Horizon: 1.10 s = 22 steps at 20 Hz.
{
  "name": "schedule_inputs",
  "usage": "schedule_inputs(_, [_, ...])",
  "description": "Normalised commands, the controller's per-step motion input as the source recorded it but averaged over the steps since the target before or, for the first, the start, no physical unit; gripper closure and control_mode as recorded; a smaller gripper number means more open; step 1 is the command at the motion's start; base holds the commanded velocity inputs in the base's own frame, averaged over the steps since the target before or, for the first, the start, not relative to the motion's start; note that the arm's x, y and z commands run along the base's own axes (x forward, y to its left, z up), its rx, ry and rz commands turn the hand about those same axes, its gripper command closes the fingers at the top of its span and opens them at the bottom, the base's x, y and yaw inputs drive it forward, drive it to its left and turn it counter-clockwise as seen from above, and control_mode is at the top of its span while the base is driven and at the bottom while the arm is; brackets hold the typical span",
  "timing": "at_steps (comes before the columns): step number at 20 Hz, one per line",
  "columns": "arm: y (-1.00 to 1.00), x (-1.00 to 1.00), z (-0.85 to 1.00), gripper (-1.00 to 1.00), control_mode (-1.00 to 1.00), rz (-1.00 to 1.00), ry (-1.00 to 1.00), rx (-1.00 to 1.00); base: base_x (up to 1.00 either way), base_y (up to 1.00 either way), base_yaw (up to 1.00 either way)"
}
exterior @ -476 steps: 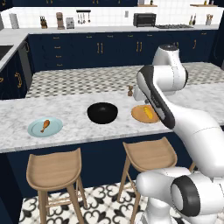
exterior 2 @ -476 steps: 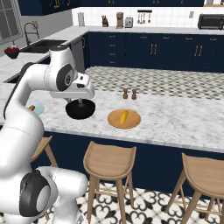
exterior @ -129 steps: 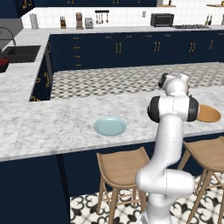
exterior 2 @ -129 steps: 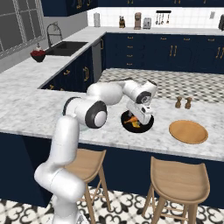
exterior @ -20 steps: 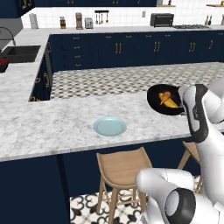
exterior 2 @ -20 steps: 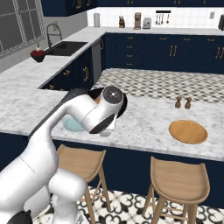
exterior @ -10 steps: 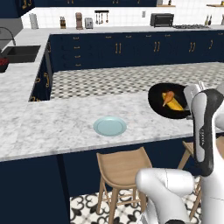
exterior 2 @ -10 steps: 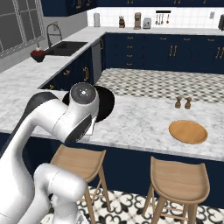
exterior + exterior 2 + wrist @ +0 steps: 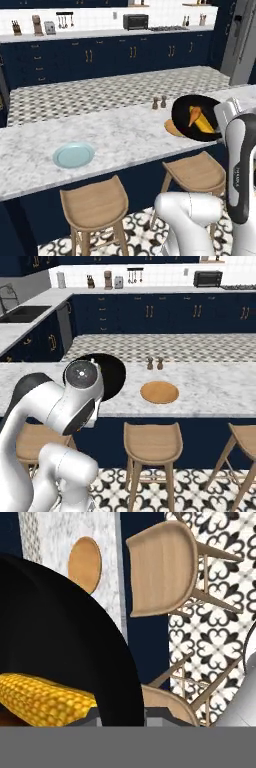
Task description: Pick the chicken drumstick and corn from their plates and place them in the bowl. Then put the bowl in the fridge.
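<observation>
The black bowl (image 9: 196, 119) hangs in the air past the counter's (image 9: 120, 135) near right edge, clamped at its rim by the gripper (image 9: 120, 712), jaws nearly together. Inside lie the corn (image 9: 204, 123) and chicken drumstick (image 9: 193, 115). The blue plate (image 9: 73, 155) and wooden plate (image 9: 159, 392) sit empty on the counter

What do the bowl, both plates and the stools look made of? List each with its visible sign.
Bowl: glossy black, perhaps glazed ceramic or plastic; smooth dark walls.
Blue plate: pale, smooth, likely glazed ceramic; faint sheen at the rim.
Brown plate: wood-coloured, matte, flat, uniform tan; probably wood.
Stools: light wood, matte; tan seats and legs, with faint grain in the hand view.
</observation>
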Motion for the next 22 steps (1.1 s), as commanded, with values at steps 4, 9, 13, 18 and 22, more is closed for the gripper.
schedule_inputs(4, [0.00, 0.00, 0.00, 1.00, 1.00, 0.00, 0.00, 0.00, 0.00, -0.30, -0.92])
schedule_inputs(9, [0.00, 0.00, 0.00, 1.00, 1.00, 0.00, 0.00, 0.00, 0.00, -0.26, -0.93])
schedule_inputs(13, [0.00, 0.00, 0.00, 1.00, 1.00, 0.00, 0.00, 0.00, 0.00, -0.59, -0.84])
schedule_inputs(18, [0.00, 0.00, 0.00, 1.00, 1.00, 0.00, 0.00, 0.00, 0.22, -0.80, -0.69])
schedule_inputs(22, [0.00, 0.00, 0.00, 1.00, 1.00, 0.00, 0.00, 0.00, 0.95, -0.74, -0.35])
